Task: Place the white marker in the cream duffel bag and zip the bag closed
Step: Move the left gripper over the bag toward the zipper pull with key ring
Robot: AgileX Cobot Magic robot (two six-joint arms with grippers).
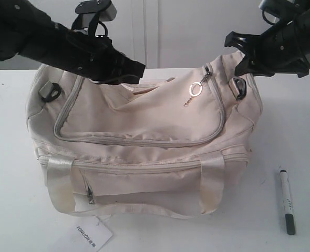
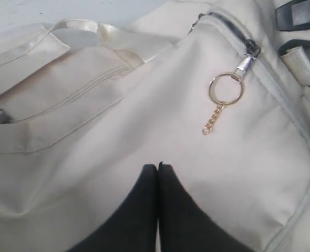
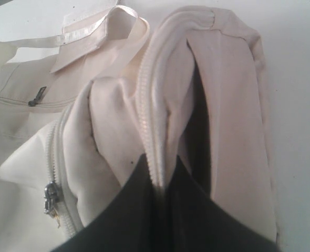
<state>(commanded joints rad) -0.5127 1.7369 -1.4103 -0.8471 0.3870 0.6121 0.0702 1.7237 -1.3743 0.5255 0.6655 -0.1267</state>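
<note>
Left arm [image 1: 50,34] enters from the upper left of the exterior view, angled down toward centre. Left gripper [image 2: 158,168]: both black fingers pressed flat together, no gap visible, tips in the air above the cream duffel bag [image 2: 144,105]. Right arm [image 1: 289,34] enters from the upper right, sloping down and inward; right gripper [image 3: 163,178] closed, its fingers pinching a zippered edge of the bag between them
</note>
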